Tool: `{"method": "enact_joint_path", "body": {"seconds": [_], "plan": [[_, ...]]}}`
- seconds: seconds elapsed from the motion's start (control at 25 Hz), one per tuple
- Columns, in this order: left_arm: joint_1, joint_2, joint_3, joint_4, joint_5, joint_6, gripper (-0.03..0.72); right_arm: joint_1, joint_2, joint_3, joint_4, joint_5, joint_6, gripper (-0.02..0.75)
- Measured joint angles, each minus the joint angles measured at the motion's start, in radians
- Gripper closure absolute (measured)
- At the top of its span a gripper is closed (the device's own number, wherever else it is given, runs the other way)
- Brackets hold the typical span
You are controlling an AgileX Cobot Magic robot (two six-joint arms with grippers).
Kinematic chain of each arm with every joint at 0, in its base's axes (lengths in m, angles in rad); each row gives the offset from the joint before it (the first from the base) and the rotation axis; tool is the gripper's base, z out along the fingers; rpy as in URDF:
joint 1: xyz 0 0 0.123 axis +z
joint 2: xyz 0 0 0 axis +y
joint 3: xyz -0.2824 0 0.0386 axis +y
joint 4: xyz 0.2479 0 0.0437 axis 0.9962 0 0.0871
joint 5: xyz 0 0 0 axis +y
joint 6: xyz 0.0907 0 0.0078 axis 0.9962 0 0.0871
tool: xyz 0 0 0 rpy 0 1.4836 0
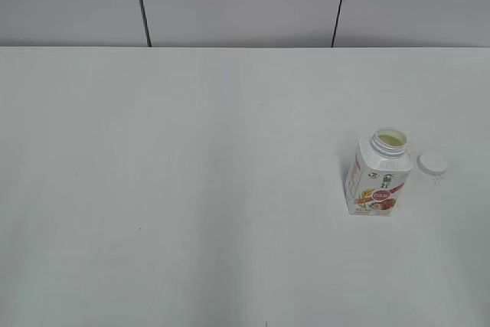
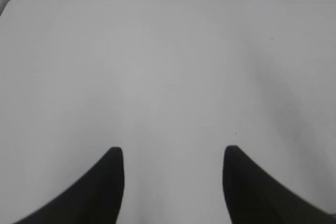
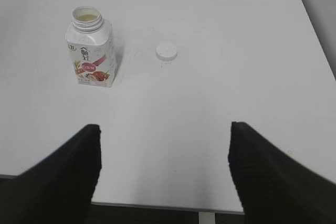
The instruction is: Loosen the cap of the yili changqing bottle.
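Two things sit on the white table (image 1: 191,189), both toward its right side in the exterior view: the yili changqing bottle (image 1: 377,175) stands upright with its wide neck uncovered and pale liquid showing inside; the cap (image 1: 432,163) lies flat on the tabletop just beside the bottle, to the bottle's right and a little behind it, not touching it. From the right wrist view the same pair shows, the bottle (image 3: 91,47) with its red and pink fruit label facing the camera, the cap (image 3: 166,51) off to the bottle's right with bare table between them. The right gripper (image 3: 164,169) hangs well short of the bottle, near the table's front edge, its two dark fingers (image 3: 73,171) spread wide apart and holding nothing; the left gripper (image 2: 173,182) is only partly open over bare tabletop, far to the bottle's left, nothing between its fingers (image 2: 94,187).
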Motion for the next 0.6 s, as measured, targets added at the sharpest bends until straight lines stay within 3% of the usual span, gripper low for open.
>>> {"method": "enact_joint_path", "body": {"seconds": [0.6], "plan": [[0.0,0.0,0.0,0.0,0.0,0.0,0.316,0.067,0.0,0.0,-0.004,-0.001,0.004,0.145]]}}
